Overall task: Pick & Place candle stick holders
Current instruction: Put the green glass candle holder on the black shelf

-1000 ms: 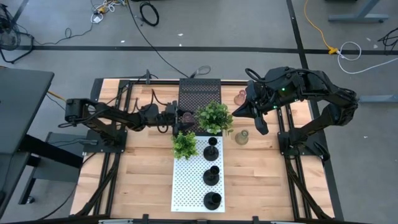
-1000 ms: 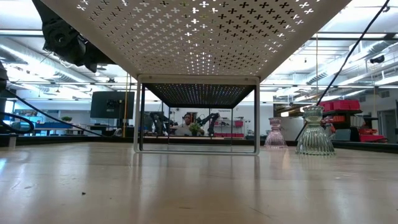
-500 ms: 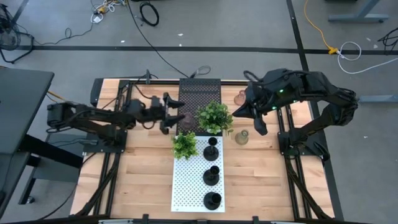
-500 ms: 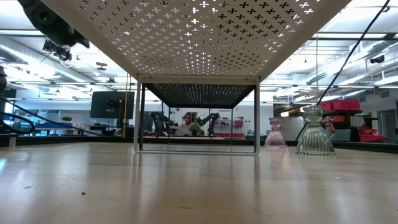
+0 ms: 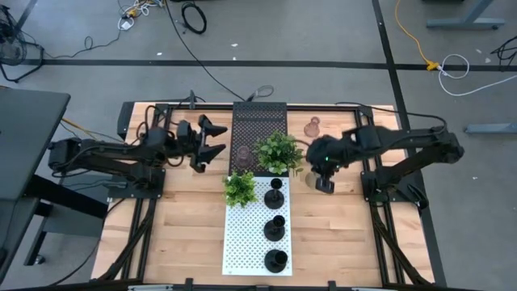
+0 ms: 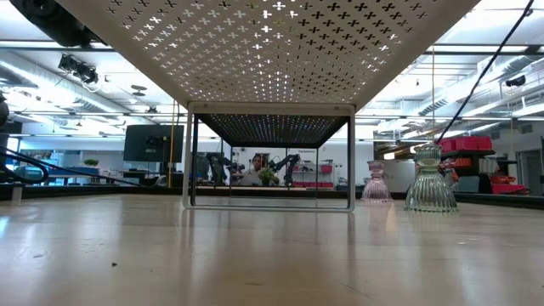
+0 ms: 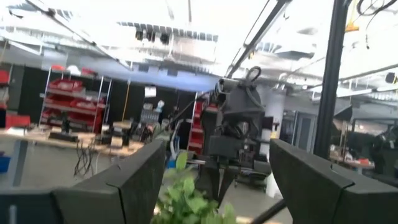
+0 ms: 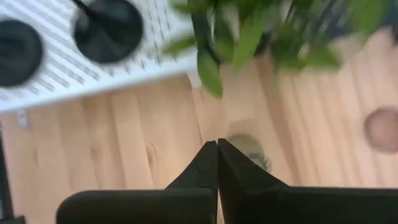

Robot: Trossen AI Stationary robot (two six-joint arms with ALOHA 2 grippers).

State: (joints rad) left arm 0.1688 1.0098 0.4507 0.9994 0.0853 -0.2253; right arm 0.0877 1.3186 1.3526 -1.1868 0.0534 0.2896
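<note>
Greenish holder [image 5: 313,179] beneath right gripper [image 5: 325,185]

Wooden table [image 5: 190,218] carries white rack [image 5: 246,242], black rack [image 5: 257,121], pink glass holder [image 5: 312,127], greenish holder [image 6: 431,180].

Greenish glass holder [image 8: 250,151] (blurred) sits half hidden behind the right gripper's fingers [image 8: 239,177].

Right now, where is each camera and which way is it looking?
High view: above the table, looking straight down; shows both arms, left gripper and right gripper.
Low view: at tabletop height, looking across under the white rack; no gripper shows.
Left wrist view: looks forward past its own open fingers.
Right wrist view: looks down past its shut fingers.
Shared: the greenish glass holder shows in low and right wrist views.
</note>
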